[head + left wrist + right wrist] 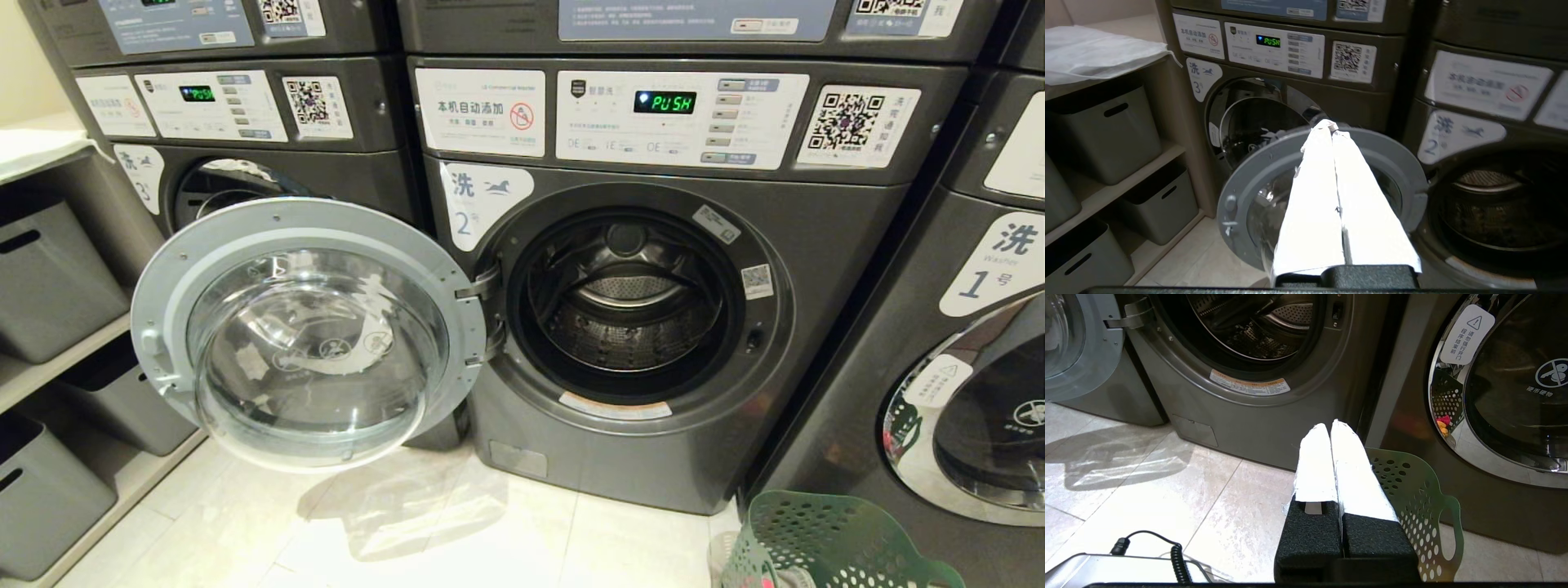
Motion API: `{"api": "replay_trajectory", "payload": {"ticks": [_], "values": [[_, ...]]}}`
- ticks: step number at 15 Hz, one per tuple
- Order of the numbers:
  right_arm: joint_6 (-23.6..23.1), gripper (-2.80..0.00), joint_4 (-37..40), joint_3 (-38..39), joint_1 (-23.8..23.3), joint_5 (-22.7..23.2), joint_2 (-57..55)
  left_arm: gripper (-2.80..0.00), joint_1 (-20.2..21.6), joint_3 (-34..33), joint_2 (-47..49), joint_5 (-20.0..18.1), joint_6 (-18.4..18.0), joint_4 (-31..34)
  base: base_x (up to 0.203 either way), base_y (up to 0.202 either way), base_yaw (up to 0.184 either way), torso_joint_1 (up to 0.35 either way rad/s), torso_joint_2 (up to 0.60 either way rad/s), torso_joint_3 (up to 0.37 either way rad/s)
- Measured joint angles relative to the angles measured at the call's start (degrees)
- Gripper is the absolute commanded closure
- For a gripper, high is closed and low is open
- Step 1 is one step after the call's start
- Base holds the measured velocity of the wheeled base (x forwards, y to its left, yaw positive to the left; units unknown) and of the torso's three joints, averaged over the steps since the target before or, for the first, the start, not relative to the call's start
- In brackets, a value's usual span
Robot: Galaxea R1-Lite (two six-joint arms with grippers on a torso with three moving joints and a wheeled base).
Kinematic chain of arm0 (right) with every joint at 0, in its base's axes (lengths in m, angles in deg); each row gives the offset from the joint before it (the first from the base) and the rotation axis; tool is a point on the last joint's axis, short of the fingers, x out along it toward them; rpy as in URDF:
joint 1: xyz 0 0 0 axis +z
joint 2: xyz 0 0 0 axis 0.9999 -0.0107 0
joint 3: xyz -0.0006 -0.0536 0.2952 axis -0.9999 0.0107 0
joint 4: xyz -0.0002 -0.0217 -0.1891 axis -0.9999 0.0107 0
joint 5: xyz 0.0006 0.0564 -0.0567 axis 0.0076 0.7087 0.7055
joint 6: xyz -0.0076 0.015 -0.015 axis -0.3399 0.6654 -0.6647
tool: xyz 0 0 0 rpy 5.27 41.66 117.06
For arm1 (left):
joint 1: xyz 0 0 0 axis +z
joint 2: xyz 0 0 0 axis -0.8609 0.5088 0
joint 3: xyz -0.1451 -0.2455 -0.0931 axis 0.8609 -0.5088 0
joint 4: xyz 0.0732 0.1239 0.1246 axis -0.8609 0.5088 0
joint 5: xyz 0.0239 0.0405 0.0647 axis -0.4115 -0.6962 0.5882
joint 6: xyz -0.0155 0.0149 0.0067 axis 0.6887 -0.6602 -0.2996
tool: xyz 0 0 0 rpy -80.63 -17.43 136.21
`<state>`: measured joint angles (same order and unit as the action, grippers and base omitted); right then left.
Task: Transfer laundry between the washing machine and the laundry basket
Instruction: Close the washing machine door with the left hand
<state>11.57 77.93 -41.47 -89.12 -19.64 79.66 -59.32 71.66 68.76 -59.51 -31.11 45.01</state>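
Observation:
The washing machine (653, 327) marked "2" stands in the middle with its round glass door (310, 335) swung wide open to the left; what shows of its drum (624, 318) is bare metal. The green laundry basket (824, 535) sits on the floor at the lower right. The laundry shows a little in the basket and as a red and yellow reflection (1443, 425) in the neighbouring door's chrome rim. My left gripper (1332, 125) is shut and empty, pointing at the open door's (1241, 179) upper rim. My right gripper (1329, 426) is shut and empty, low over the floor beside the basket's wall (1412, 486).
Machine "3" (245, 180) stands behind the open door and machine "1" (980, 367) on the right, its door shut. Shelves with grey bins (49, 278) line the left wall, with a white cloth (1094, 49) on top. A coiled cable (1177, 555) lies near my base.

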Motion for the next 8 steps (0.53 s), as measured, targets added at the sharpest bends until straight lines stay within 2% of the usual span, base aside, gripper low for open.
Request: {"api": "replay_trajectory", "payload": {"ticks": [3,5,6,8], "values": [[0.3,0.0,0.0,0.0,0.0,0.0,0.0,0.0,4.2,18.8,22.3,0.2,1.5,0.6,0.0,0.0,0.0,0.0,0.0,0.0],[0.3,0.0,-0.1,0.0,0.0,0.0,0.0,0.0,9.9,27.7,34.7,-2.1,2.3,0.8,0.0,0.0,0.0,0.0,0.0,0.0],[0.3,0.0,-0.2,0.0,0.0,-0.2,0.0,0.0,13.6,30.9,39.7,-4.7,2.5,0.9,0.0,0.0,0.0,0.0,0.0,0.0],[0.6,0.0,-0.3,0.1,0.0,-0.8,0.0,0.0,19.1,34.2,46.8,-12.9,2.8,1.1,0.0,0.0,0.0,0.0,0.0,0.0]]}}
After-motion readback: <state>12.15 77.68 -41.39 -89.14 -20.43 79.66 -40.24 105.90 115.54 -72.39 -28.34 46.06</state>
